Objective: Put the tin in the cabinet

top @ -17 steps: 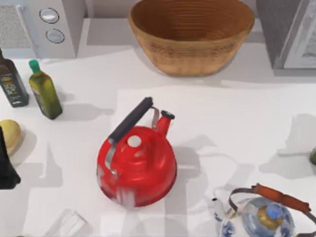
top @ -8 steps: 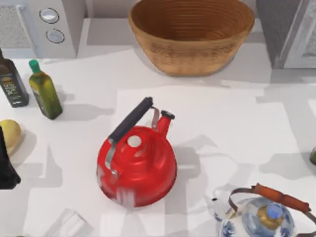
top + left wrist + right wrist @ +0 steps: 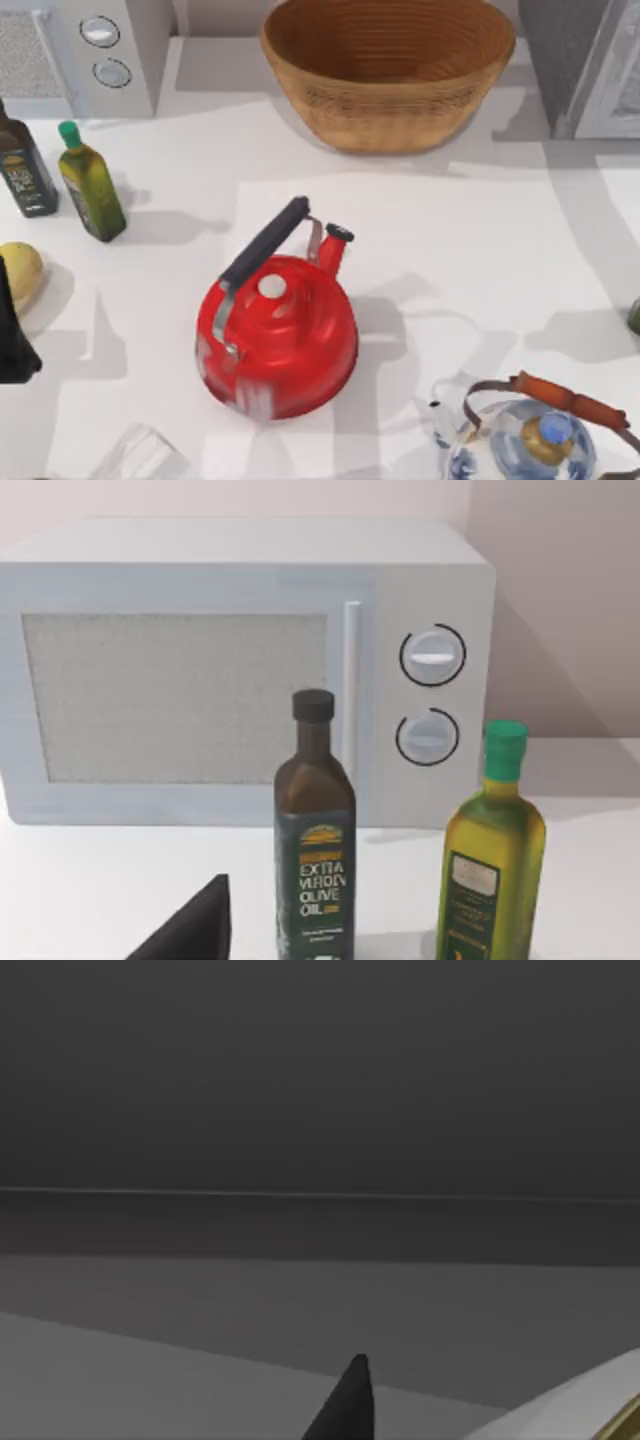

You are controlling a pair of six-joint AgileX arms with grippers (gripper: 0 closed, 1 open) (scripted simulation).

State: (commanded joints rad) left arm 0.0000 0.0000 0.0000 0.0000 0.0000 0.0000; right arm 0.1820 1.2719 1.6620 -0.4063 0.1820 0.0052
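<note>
One dark tip of the right fingers (image 3: 350,1405) rises at the lower edge of the right wrist view; how far they are open, and whether they have hold of anything, cannot be told. Just beside that tip, a curved white edge with a sliver of dull gold shows in the corner: the tin (image 3: 575,1410). Around both lie plain grey faces in dim light, and nothing more of the tin's place can be made out.

One black tip of the left fingers (image 3: 195,925) shows low in the left wrist view, their opening likewise impossible to tell. Ahead of them stand a dark olive oil bottle (image 3: 315,840) and a green-capped bottle (image 3: 492,850), both upright, with a white microwave (image 3: 240,670) with two round dials behind them. From above, the left arm (image 3: 12,335) is a black shape at the surface's left edge, close to a yellow rounded thing (image 3: 18,275).

The cabinet (image 3: 560,60) stands at the far right corner, grey speckled side next to its white framed door. A wicker basket (image 3: 390,70) sits to its left. A red kettle (image 3: 280,340) stands mid-surface, and a blue-and-white teapot (image 3: 540,440) is near the bottom right
</note>
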